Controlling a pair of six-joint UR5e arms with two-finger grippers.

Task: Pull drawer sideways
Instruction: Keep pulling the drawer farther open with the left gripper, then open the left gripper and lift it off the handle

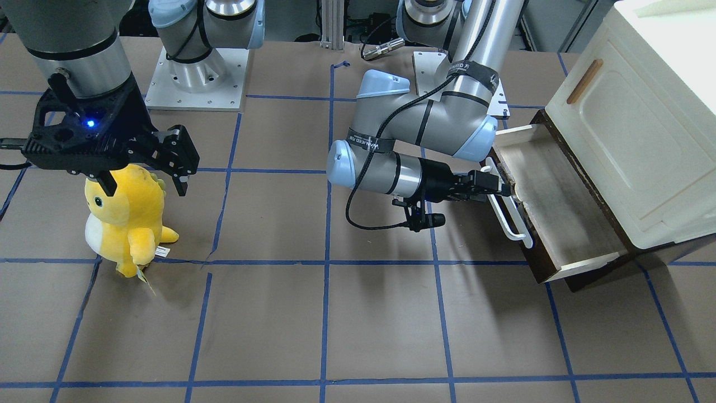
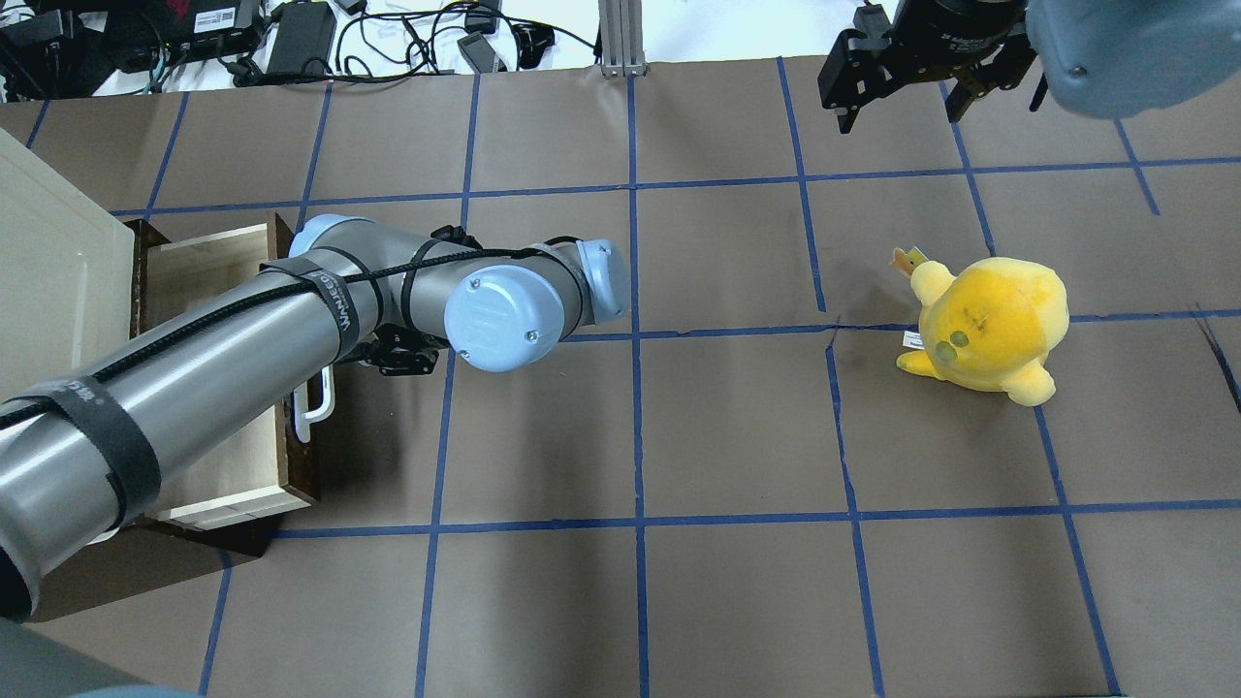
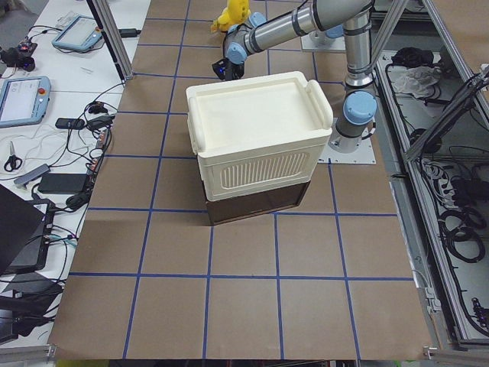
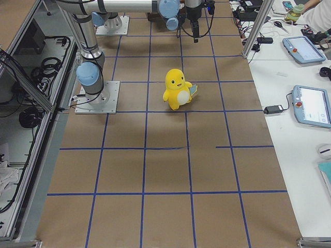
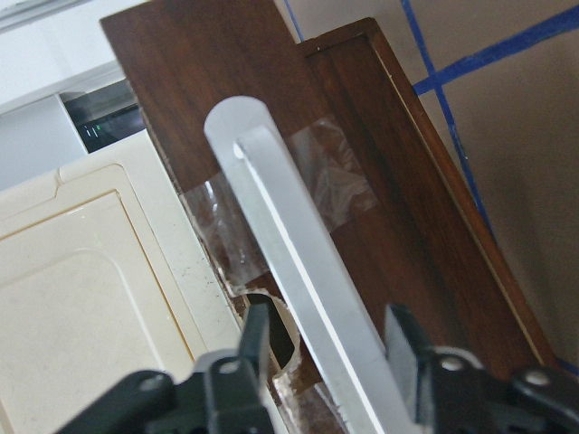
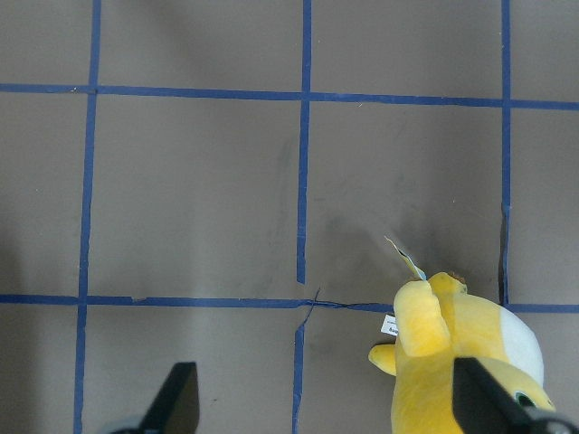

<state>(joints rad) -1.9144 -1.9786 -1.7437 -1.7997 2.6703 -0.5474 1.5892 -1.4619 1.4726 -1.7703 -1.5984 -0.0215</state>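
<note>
The drawer (image 1: 559,215) has a dark brown front (image 5: 271,108) and a pale wood interior. It stands pulled out from under the cream-white cabinet (image 1: 632,140). Its long white bar handle (image 1: 510,222) runs between the fingers of my left gripper (image 1: 499,188). In the left wrist view, my left gripper (image 5: 326,334) is partly open around the handle (image 5: 289,235), one finger on each side. In the overhead view, my left arm covers part of the drawer (image 2: 228,465). My right gripper (image 1: 145,178) is open and empty, hanging above a yellow plush toy (image 1: 128,218).
The yellow plush toy (image 2: 989,325) stands upright on the brown paper with blue tape grid, far from the drawer. The cabinet (image 3: 256,130) sits at the table's left end. Cables and devices (image 2: 291,39) lie beyond the far edge.
</note>
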